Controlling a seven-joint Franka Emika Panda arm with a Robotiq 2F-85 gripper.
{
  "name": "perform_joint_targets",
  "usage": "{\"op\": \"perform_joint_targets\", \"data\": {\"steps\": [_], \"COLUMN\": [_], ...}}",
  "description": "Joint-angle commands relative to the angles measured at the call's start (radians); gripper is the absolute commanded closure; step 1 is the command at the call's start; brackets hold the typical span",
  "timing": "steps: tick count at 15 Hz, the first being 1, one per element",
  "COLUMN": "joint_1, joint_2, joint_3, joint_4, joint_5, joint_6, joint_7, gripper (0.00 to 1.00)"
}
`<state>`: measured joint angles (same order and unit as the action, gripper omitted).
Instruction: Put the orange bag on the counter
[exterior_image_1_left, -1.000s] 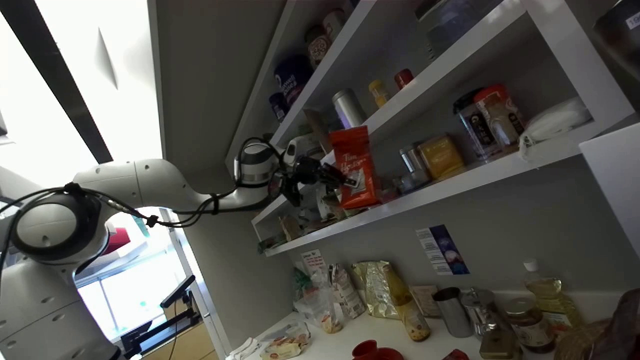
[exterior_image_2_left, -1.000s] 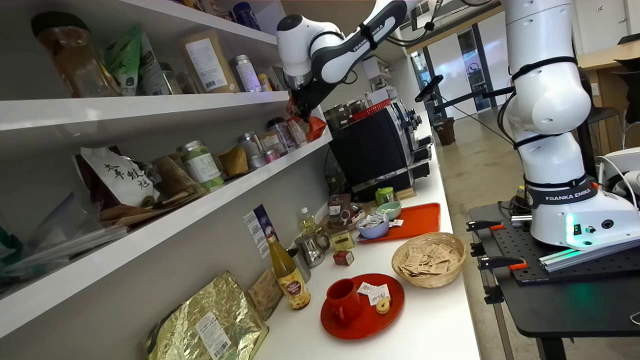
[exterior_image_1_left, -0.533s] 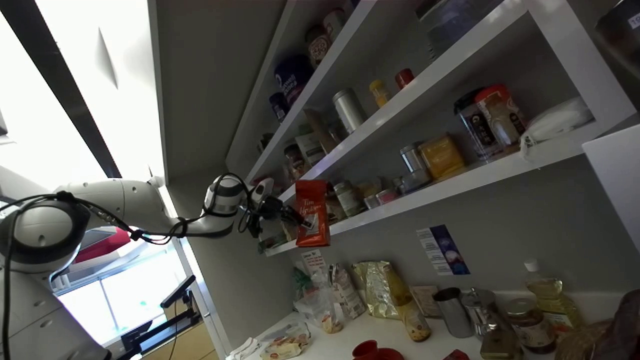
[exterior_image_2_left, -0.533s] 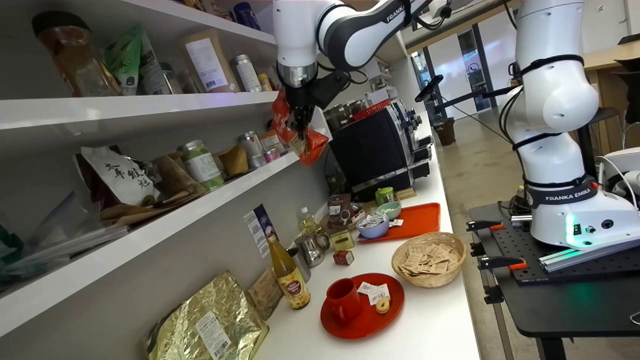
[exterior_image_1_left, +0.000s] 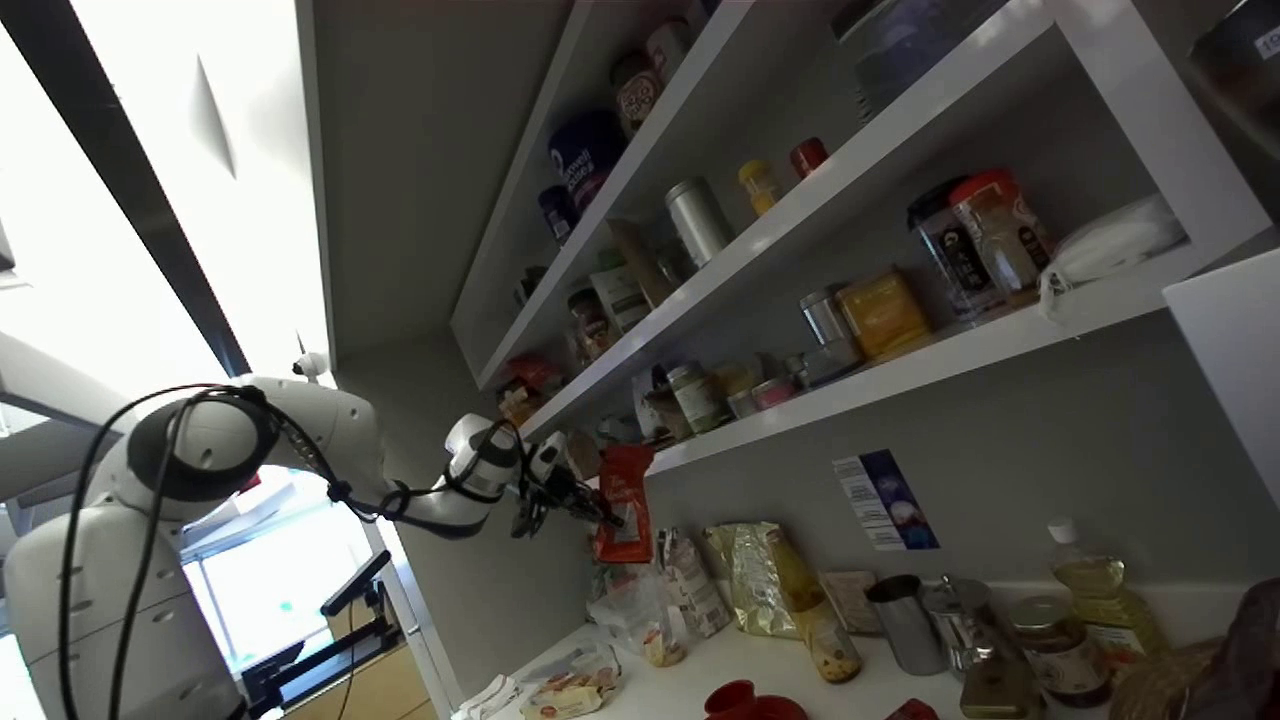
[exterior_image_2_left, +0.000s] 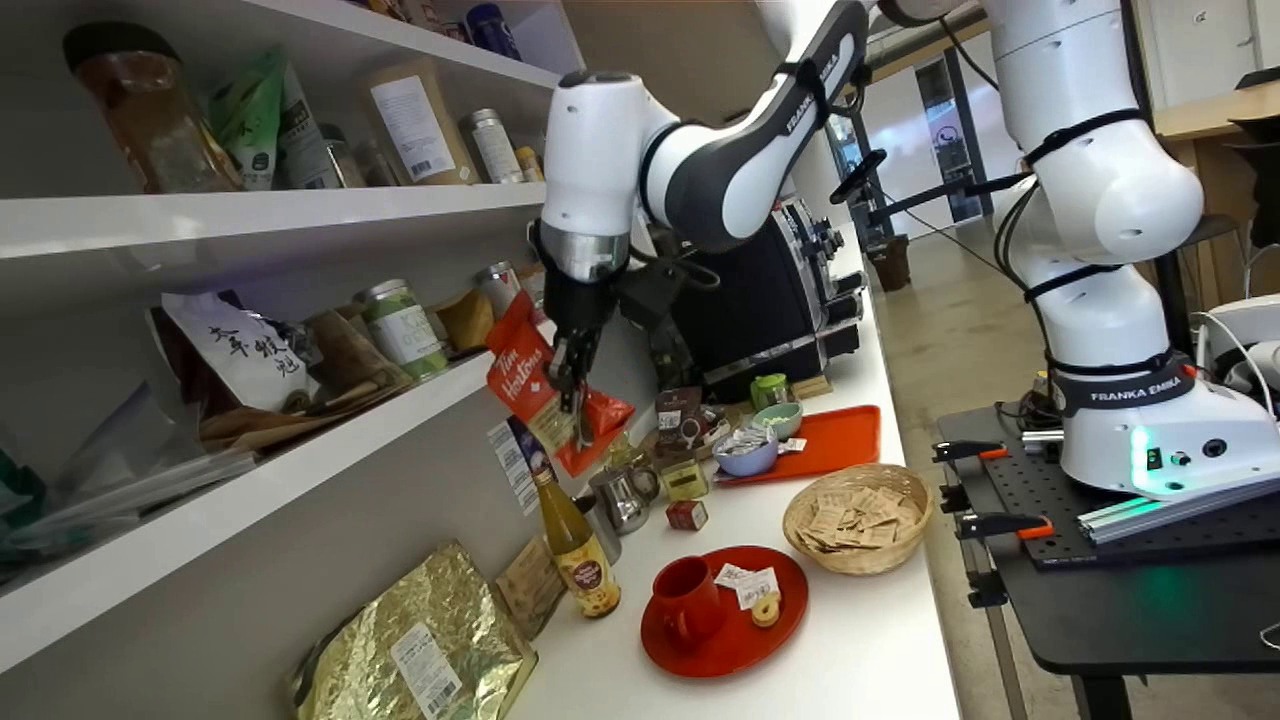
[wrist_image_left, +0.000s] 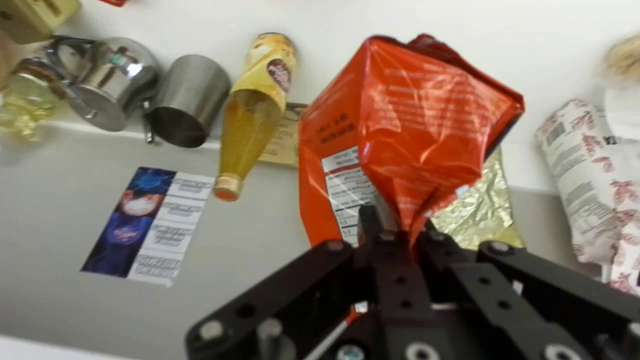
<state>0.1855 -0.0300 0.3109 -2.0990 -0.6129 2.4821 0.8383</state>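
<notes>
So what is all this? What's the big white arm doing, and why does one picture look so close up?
The big white thing is a robot arm, a machine that a person steers. Two cameras stand outside it and look in from different places. The close-up comes from a camera on the arm, just by its black hand. That hand is pinched shut on an orange bag, holding it up in the air. On the counter below there are a yellow bottle, a red plate with a red cup on it, and a basket of small packets.
</notes>
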Motion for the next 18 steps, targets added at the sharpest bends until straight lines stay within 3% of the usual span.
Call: {"op": "perform_joint_targets", "data": {"steps": [1,6,18], "joint_1": [0.047,0.096,0.314], "joint_2": [0.170,0.366,0.718], "joint_3": [-0.010,0.000,-0.166], "joint_4": [0.039,0.092,0.333], "joint_5": [-0.001,-0.097,-0.510], "joint_6": [0.154,0.268,0.319], "joint_7": [0.006,0.045,0.293], "gripper": [0.99,0.99,0.97]}}
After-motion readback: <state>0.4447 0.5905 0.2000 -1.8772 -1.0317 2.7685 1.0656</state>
